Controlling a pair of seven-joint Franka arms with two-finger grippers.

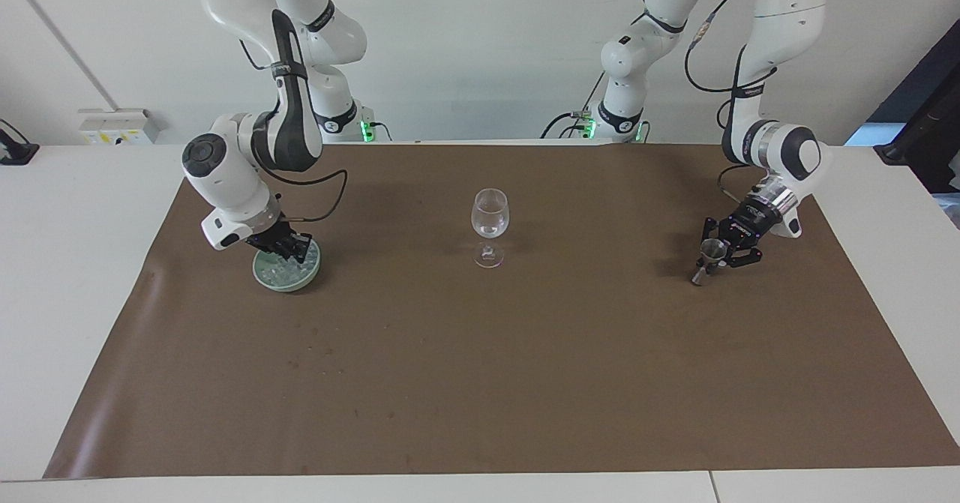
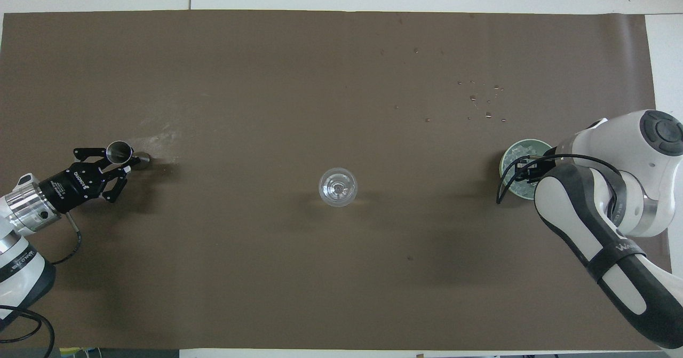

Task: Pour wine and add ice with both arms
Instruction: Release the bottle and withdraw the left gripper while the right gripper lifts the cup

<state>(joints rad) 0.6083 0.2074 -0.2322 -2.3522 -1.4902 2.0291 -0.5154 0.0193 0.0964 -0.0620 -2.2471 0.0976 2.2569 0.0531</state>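
A clear wine glass (image 1: 490, 214) stands upright at the middle of the brown mat and also shows in the overhead view (image 2: 337, 187). My left gripper (image 1: 718, 254) (image 2: 121, 161) is low over the mat near the left arm's end. It is shut on a small metal jigger (image 1: 706, 261) (image 2: 119, 151), which is tilted with its lower end at the mat. My right gripper (image 1: 287, 249) (image 2: 525, 172) reaches down into a pale green bowl (image 1: 264, 275) (image 2: 513, 152) holding ice (image 1: 276, 268) (image 2: 520, 159) near the right arm's end.
A brown mat (image 1: 480, 383) covers most of the white table. Small droplets (image 2: 483, 102) dot the mat farther from the robots than the bowl. A pale smear (image 2: 160, 136) lies on the mat beside the jigger.
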